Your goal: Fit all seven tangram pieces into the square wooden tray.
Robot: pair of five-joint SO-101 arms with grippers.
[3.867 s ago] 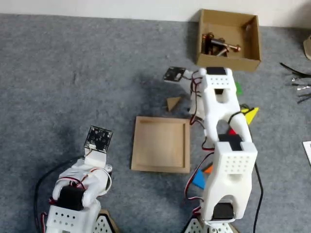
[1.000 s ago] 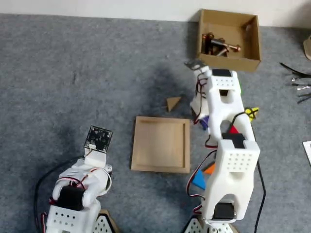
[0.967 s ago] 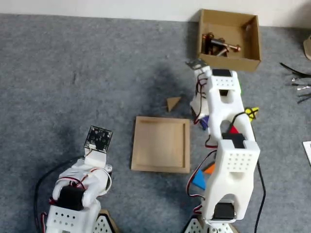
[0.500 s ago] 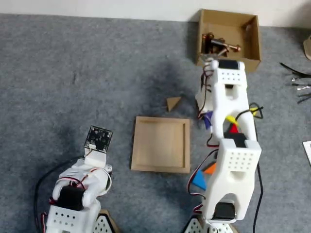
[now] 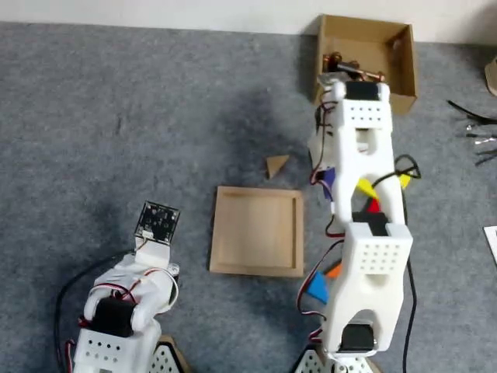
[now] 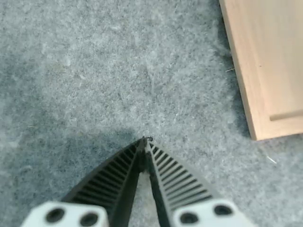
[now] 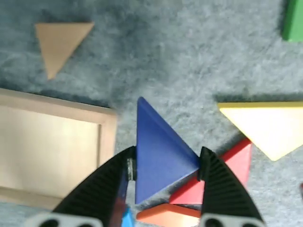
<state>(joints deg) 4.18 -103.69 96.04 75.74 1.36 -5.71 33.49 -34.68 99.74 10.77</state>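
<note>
Right arm (image 5: 365,155) extended; hand (image 7: 168,160) clasps blue triangle (image 7: 158,144), tip outward.

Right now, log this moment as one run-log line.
left gripper: shut, over grey carpet | right gripper: shut on blue triangle piece | square wooden tray: empty

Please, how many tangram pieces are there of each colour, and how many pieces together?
Tan piece: 1
Green piece: 1
Yellow piece: 1
Dark blue piece: 1
Red piece: 1
Orange piece: 1
Light blue piece: 1
Total: 7
</note>
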